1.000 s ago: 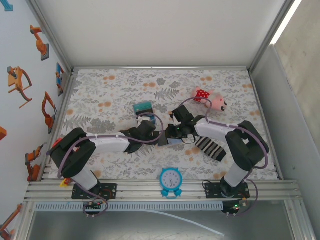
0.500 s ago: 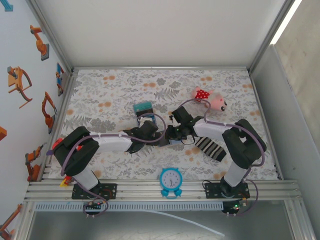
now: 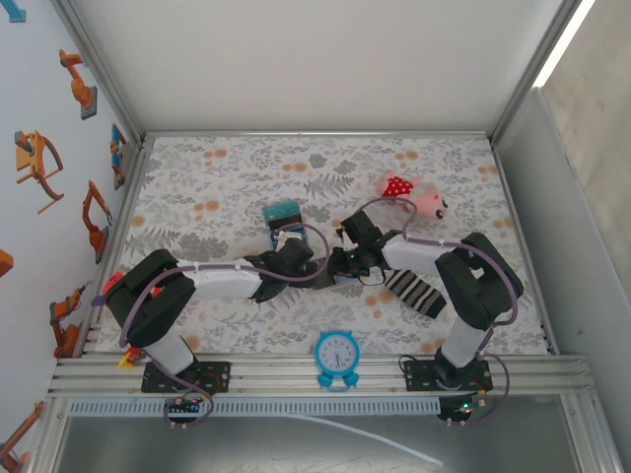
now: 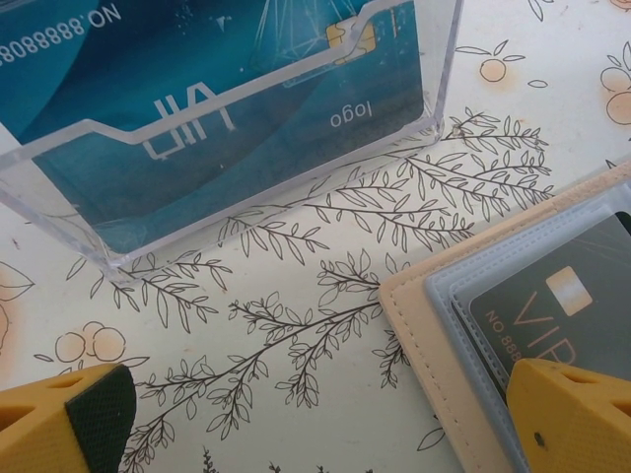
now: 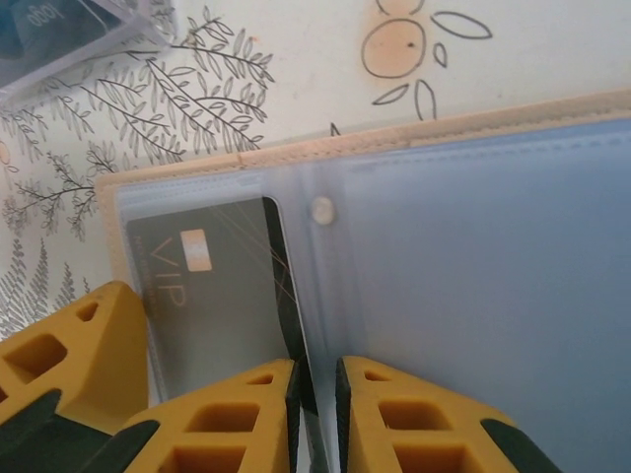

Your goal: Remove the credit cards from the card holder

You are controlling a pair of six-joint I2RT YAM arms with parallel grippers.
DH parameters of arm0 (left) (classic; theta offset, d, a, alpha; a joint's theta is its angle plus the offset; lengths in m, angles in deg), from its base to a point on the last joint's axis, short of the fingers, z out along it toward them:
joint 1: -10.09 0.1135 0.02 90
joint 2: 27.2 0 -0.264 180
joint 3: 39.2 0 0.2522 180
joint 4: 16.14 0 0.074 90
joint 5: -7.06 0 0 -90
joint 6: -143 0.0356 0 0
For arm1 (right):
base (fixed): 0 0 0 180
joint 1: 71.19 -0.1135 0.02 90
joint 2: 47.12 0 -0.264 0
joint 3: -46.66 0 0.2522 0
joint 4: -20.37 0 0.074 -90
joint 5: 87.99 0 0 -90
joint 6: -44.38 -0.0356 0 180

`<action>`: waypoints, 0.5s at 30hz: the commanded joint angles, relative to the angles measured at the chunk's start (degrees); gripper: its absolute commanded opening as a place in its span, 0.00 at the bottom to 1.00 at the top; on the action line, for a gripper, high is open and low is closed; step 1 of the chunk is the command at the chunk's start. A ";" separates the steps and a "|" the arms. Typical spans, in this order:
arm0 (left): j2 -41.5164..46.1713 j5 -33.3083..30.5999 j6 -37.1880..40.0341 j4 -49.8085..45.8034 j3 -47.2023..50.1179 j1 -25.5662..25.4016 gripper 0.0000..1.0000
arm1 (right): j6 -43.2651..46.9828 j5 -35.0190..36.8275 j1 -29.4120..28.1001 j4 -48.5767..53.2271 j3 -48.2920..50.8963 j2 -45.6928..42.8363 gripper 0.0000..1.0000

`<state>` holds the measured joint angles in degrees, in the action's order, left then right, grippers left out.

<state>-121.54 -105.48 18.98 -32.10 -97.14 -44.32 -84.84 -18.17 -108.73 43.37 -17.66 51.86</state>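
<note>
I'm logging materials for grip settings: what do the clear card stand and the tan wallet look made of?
Clear card stand: likely rigid acrylic, glossy, with see-through walls and bright edges.
Tan wallet: probably leather or faux leather, matte, with a stitched edge. Its inner sleeve looks like translucent soft vinyl.

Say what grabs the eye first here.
The open tan card holder mid-table, a dark VIP card in its clear sleeve, the right gripper part shut over the sleeve edge. Just beyond, a clear stand of teal cards, the left gripper open before it.
</note>
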 commanded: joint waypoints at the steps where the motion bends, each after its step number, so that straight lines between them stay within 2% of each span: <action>1: 1.49 -0.82 1.49 -2.23 -1.30 -0.39 0.97 | -0.58 -0.32 0.49 -0.42 1.34 -0.70 0.18; 15: 3.51 -1.60 1.85 -4.29 -1.70 -0.43 0.97 | -4.05 -7.05 1.66 -9.32 4.64 -0.78 0.18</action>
<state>-119.29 -105.72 20.05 -34.09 -97.41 -44.39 -87.48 -23.28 -107.62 36.07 -13.99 51.64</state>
